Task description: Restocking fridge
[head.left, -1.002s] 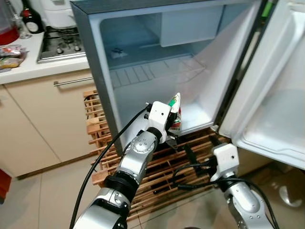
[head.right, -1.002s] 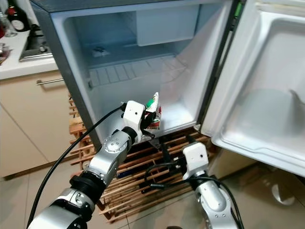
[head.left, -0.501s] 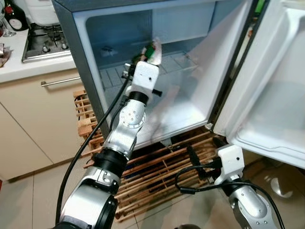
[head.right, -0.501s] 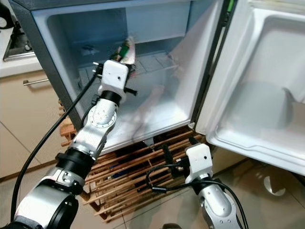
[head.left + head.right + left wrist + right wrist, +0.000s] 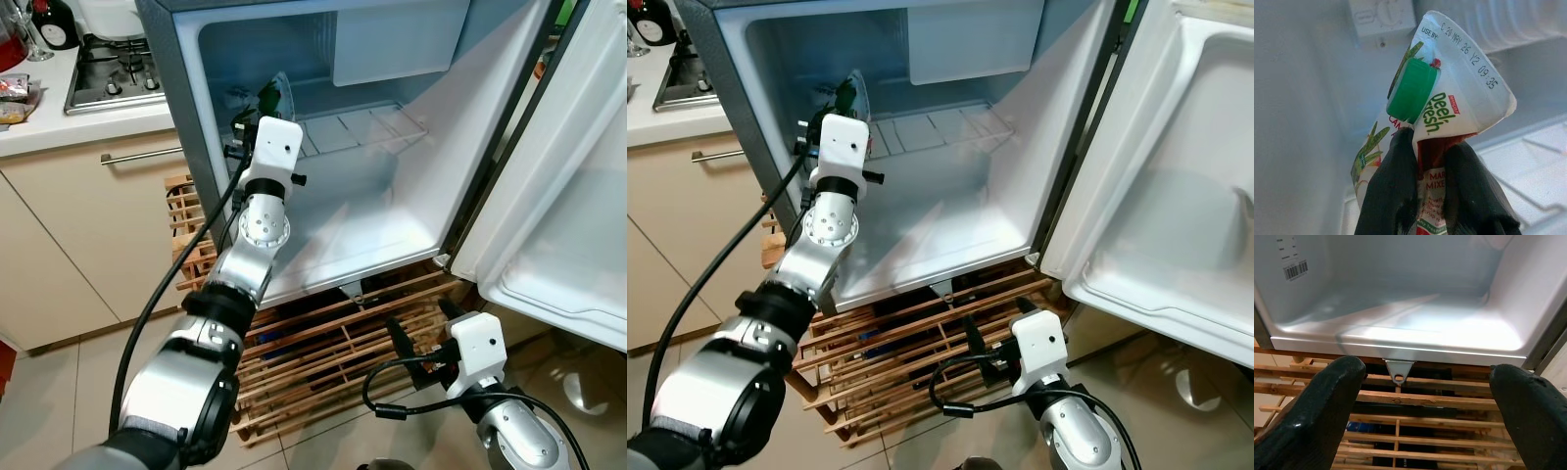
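Left gripper [image 5: 1422, 196]: we have it up inside the fridge [image 5: 392, 215], at the far left by the left wall, level with the wire shelf [image 5: 358, 127]. Both black fingers [image 5: 1388, 196] are clamped on a carton [image 5: 1449, 112].
Carton: we see it standing up out of our fingers, which pinch its lower body from either side. The green cap [image 5: 1411, 91] and the folded top sit just past the fingertips. From the head, its dark green tip pokes up above the white wrist block [image 5: 274, 147].
Carton's place: inside the fridge, upper left, held in the air near the left wall, with a white dial box [image 5: 1382, 17] on the wall just beyond it. We cannot tell whether its base touches the shelf.
Right gripper [image 5: 1425, 396]: we hold it low, near the floor on the right, with fingers spread wide and nothing between them. It faces the fridge's bottom lip and the wooden rack [image 5: 323, 343] under it.
Door [image 5: 578, 196]: swung open to the right.
Counter [image 5: 59, 122]: to the left of the fridge, with a hob [image 5: 118, 78] on it.
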